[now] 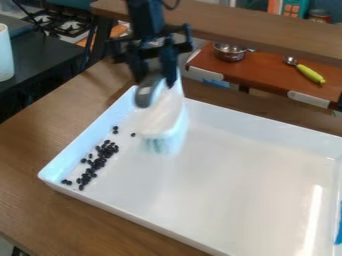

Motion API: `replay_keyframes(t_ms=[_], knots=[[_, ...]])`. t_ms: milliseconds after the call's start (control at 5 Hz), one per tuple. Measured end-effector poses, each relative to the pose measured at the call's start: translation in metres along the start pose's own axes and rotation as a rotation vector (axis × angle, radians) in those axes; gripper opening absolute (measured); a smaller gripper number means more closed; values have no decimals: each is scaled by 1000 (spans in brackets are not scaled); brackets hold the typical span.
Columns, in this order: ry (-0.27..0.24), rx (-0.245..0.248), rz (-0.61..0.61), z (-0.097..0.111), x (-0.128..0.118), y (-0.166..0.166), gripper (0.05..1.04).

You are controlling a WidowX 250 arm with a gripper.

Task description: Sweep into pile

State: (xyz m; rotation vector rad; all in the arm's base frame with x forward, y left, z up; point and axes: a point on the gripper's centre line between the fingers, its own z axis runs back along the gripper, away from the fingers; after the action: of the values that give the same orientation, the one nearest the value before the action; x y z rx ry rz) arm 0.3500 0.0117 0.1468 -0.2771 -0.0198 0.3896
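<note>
Over the far left corner of the white tray [220,200] hangs the black gripper [157,82], shut on a white brush [163,117] with a grey end on its handle. The brush points down, and its pale bluish bristles are low over the tray or touching it; I cannot tell which. Black beans [100,159] lie in a loose elongated cluster along the tray's left side. A few stray beans sit nearer the brush, to its left, and a few more lie close to the near left corner.
Low tray walls surround the work area on a brown wooden table [40,135]. Behind stand a wooden shelf [267,30] and a reddish-brown board with a metal bowl [230,51] and a yellow-green utensil [310,73]. A white cylinder [5,55] is at the left edge.
</note>
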Motion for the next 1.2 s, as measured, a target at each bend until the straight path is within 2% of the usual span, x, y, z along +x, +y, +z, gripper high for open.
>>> replay_keyframes(t_ms=[200,400,600,800,1000,1200], knots=[[-8,-22,85,-9,16,-19,484],[-56,-16,123,-24,23,-28,483],[-86,9,146,-47,25,-28,483],[-125,10,176,-62,31,-24,484],[-142,8,204,-70,38,-27,483],[-150,8,224,-70,42,-28,483]])
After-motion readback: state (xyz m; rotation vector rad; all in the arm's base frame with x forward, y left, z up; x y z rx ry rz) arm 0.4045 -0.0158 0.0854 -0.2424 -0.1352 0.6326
